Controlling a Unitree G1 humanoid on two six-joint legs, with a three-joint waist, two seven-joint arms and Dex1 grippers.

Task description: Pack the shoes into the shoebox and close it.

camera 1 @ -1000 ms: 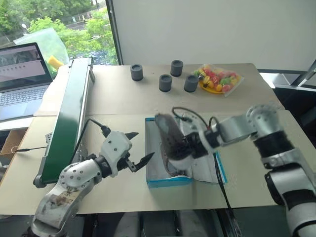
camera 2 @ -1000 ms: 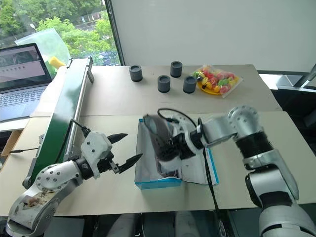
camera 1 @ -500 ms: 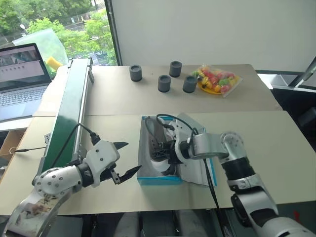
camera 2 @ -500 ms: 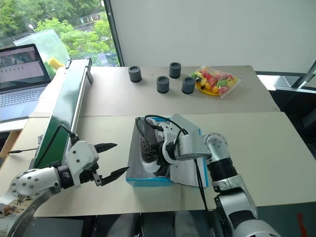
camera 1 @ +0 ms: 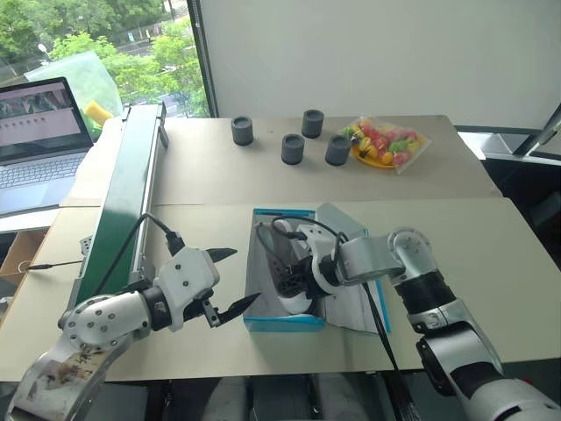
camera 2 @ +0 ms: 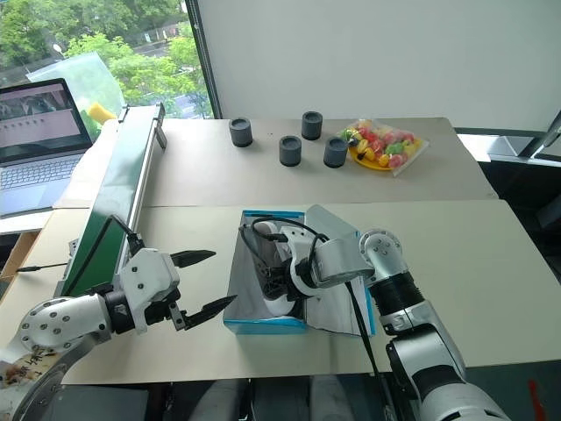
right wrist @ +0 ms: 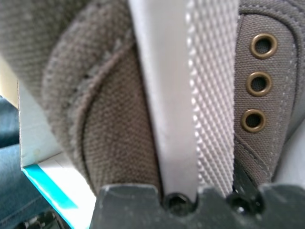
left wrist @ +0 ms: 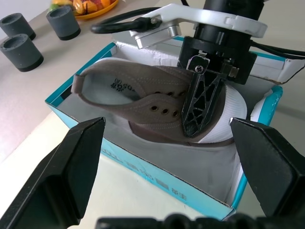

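The turquoise shoebox (camera 1: 285,323) stands open in the middle of the table, its lid (camera 1: 351,230) lying back on the right side. Two grey-taupe shoes (left wrist: 143,95) with pale soles lie inside it, the held one's heel toward the far end. My right gripper (camera 1: 294,279) reaches down into the box from the right and is shut on one shoe at its laced upper; its fingers (right wrist: 209,95) press the fabric beside the brass eyelets. My left gripper (camera 1: 245,276) hangs open just left of the box, level with its front half, with nothing between its fingers.
A long green conveyor belt (camera 1: 123,193) runs along the left, with a laptop (camera 1: 39,132) beyond it. Several dark grey cylinders (camera 1: 294,147) and a wrapped plate of toy fruit (camera 1: 386,140) sit at the back. Bare table lies right of the box.
My right gripper has brought one shoe down from above the box into it and swung in lower. The left gripper has stayed open beside the box, nearly still.
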